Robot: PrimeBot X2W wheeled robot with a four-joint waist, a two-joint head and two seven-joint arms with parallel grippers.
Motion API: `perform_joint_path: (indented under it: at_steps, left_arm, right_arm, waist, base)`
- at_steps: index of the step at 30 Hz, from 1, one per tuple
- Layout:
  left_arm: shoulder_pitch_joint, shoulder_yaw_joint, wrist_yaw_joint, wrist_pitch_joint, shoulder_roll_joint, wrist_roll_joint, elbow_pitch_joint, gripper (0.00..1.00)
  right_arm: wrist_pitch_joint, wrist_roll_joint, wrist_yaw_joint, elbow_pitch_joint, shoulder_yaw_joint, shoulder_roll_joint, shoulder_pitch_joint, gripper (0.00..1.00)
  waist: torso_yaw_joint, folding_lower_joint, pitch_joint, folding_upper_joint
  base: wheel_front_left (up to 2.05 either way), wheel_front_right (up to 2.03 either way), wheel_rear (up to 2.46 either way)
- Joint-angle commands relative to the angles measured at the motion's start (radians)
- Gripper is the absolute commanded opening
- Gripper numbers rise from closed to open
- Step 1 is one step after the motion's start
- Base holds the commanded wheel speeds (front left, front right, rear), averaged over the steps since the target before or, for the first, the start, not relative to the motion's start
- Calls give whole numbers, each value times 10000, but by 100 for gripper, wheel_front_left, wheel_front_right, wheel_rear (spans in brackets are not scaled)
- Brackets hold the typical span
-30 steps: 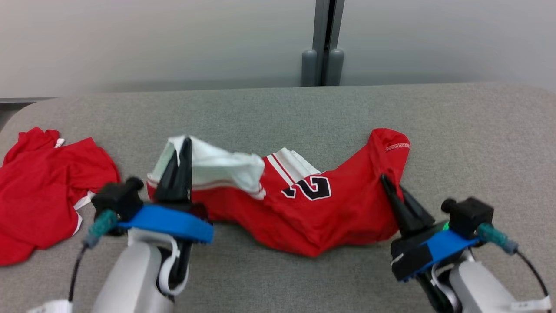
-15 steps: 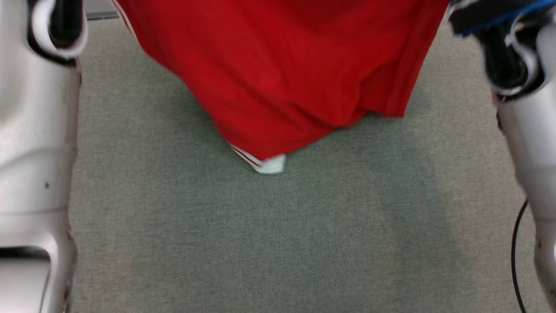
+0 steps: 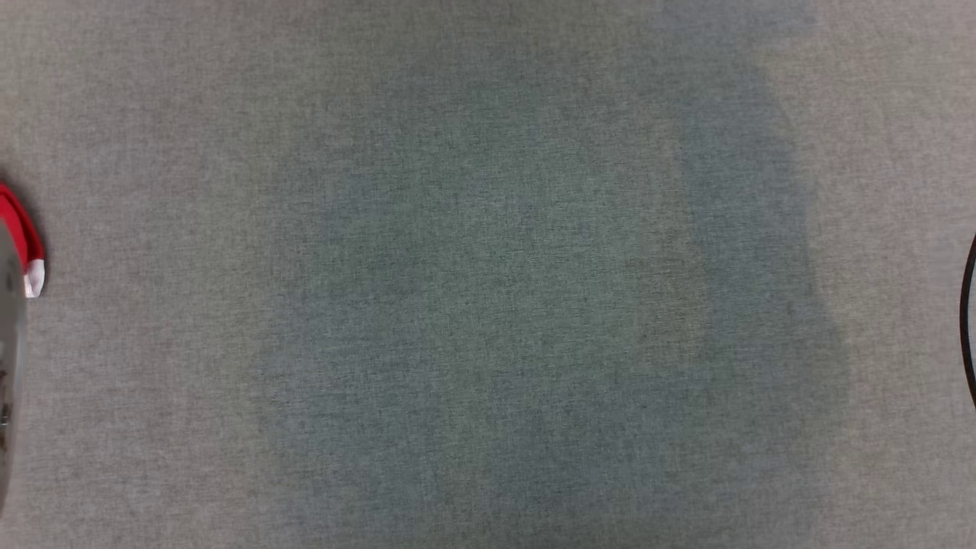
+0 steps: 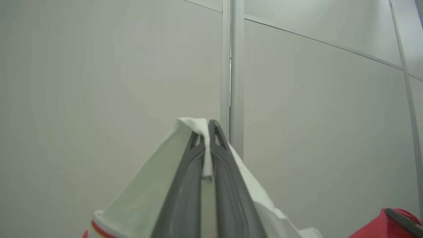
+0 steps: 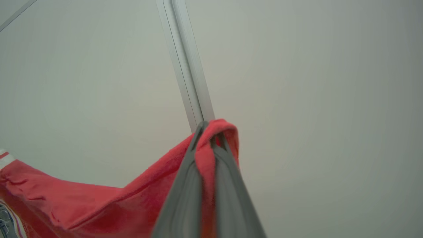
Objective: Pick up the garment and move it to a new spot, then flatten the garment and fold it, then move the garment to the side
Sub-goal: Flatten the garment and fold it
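Note:
The garment is a red jersey with white parts. In the left wrist view my left gripper (image 4: 206, 127) is shut on a fold of its white cloth (image 4: 148, 195), held up in front of the pale wall. In the right wrist view my right gripper (image 5: 210, 130) is shut on a red edge of the garment (image 5: 82, 201), which sags away to the lower left. The other red end (image 4: 393, 224) peeks in at the left wrist view's lower right corner. The bare grey table (image 3: 488, 305) lies below in the head view.
A red and white scrap of cloth (image 3: 27, 248) shows at the head view's left edge beside a pale arm part; I cannot tell which garment it belongs to. A black cable (image 3: 968, 320) curves at the right edge. A wall panel seam (image 4: 233, 76) stands behind the grippers.
Both grippers have lifted the garment off the table and up high. The head camera has tilted down, so the hanging red cloth has left its picture.

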Motion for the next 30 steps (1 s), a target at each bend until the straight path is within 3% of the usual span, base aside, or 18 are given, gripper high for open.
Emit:
perform_joint_path:
  at_steps: [1,6,11,13,18,20,30]
  left_arm:
    - [-206,-196,-10,-148,16,-179,237,0]
    - [221,-777,-9,-397,226,-643,720,0]
    - [1704,-777,-9,-629,448,-1543,579,0]
    - [2725,-921,-11,-673,629,-1705,165,0]
    - [6122,-165,60,-680,984,-1551,-1945,0]
    - [7489,219,294,-682,1099,-1390,-2920,0]
    - [13729,894,1124,-685,813,-1358,-5824,0]
  right_arm:
    - [-140,151,5,220,209,-61,-169,0]
    - [-227,725,5,337,1224,-89,315,0]
    - [-476,1663,5,-465,2348,-323,1727,0]
    - [-590,2118,5,-977,2756,-349,2684,0]
    - [-709,2712,5,-2287,3366,-763,5123,0]
    - [-713,2685,3,-2836,3578,-997,6092,0]
    - [-718,2545,5,-4649,3633,-1624,10621,0]
  waist:
    - [69,-2,68,0]
    - [123,-2,268,0]
    - [155,-2,117,0]
    - [74,-2,-94,0]
    - [2,-2,-651,0]
    - [-15,-2,-870,0]
    - [143,-2,-2149,0]
  base:
    - [0,0,0]
    - [0,0,0]
    - [0,0,0]
    - [0,0,0]
    - [0,0,0]
    - [0,0,0]
    - [0,0,0]
